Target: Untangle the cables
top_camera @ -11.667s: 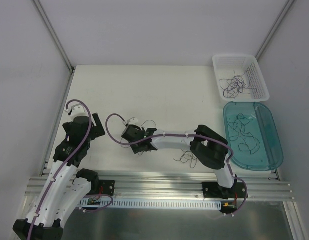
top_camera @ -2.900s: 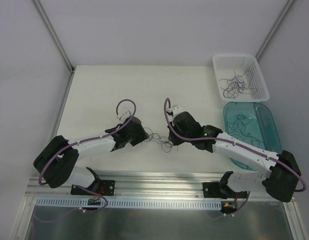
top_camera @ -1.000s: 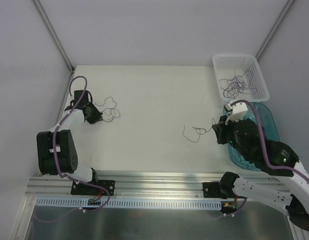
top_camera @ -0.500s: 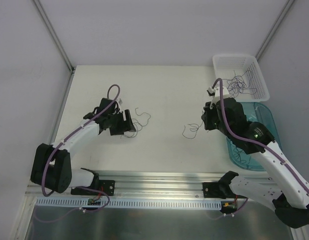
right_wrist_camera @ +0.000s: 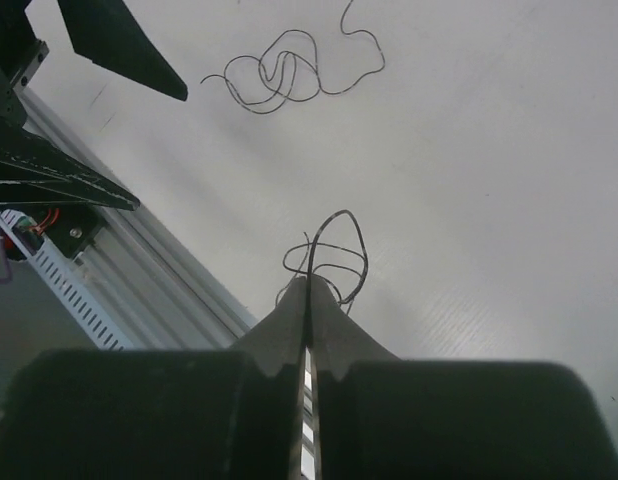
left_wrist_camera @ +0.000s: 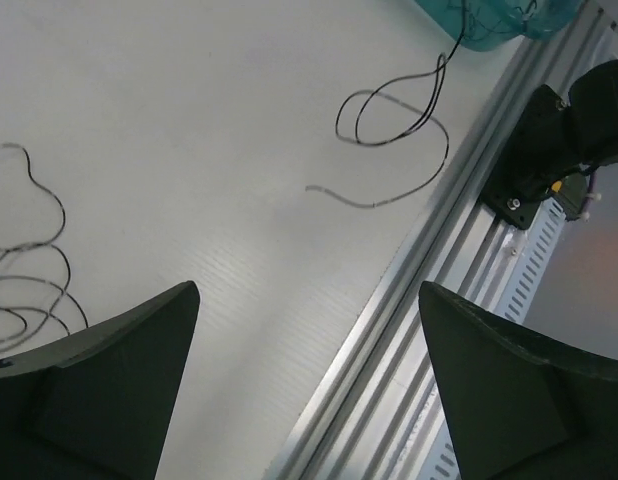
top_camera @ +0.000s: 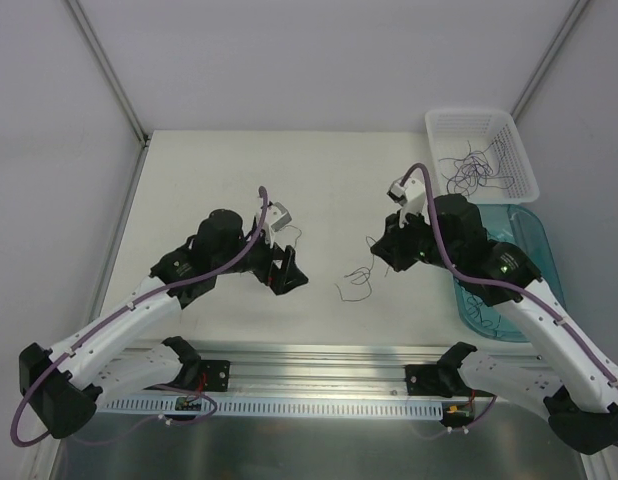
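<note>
Beside teal tray point(top_camera: 544, 300), above table point(top_camera: 319, 180): cable strand point(top_camera: 354, 284) pinched in pressed-together fingers of right gripper point(top_camera: 381, 252), long axis trailing away from tray toward left gripper point(top_camera: 289, 270). Left fingers spread, empty; loops lie ahead of them.

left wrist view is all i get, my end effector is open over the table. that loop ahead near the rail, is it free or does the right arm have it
observer: not free. the right end effector is shut on that cable strand, and its loops poke out past the tips.
operator: ok so i leave it. is there more to untangle anywhere i cant see
observer: yes, the white basket at the far right corner of the table holds a tangle of cables.
</note>
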### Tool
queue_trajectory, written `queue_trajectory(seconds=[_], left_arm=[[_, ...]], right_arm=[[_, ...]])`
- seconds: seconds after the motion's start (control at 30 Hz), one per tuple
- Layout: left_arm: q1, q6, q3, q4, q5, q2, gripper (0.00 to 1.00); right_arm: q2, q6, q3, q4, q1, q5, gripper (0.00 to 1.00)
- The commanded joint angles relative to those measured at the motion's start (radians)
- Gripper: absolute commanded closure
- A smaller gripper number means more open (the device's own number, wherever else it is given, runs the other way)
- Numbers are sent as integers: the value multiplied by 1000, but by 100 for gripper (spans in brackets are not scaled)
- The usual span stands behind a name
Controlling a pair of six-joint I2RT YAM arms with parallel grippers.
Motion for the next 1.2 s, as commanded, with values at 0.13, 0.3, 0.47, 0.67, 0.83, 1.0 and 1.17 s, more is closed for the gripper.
queue_trajectory(seconds=[0.13, 0.3, 0.47, 0.67, 0.83, 1.0, 1.17], left_arm=[[-152, 190, 26, 209, 21, 8, 10], [-233, 249, 63, 255, -33, 89, 13], [-270, 281, 109, 284, -41, 172, 20], [-287, 281, 112, 285, -38, 215, 40], [-290, 262, 78, 290, -30, 209, 63], [-290, 253, 54, 290, -42, 188, 97], [-289, 241, 28, 290, -142, 161, 100]], right_arm=[[-3, 5, -11, 121, 5, -222, 99], [12, 7, -2, 149, 56, -246, 99], [22, 14, 0, 174, 85, -263, 99], [17, 20, -6, 184, 97, -263, 99], [3, 20, -17, 189, 96, -258, 99], [-14, 11, -40, 168, 97, -220, 99], [-53, -12, -58, 97, 93, -112, 99]])
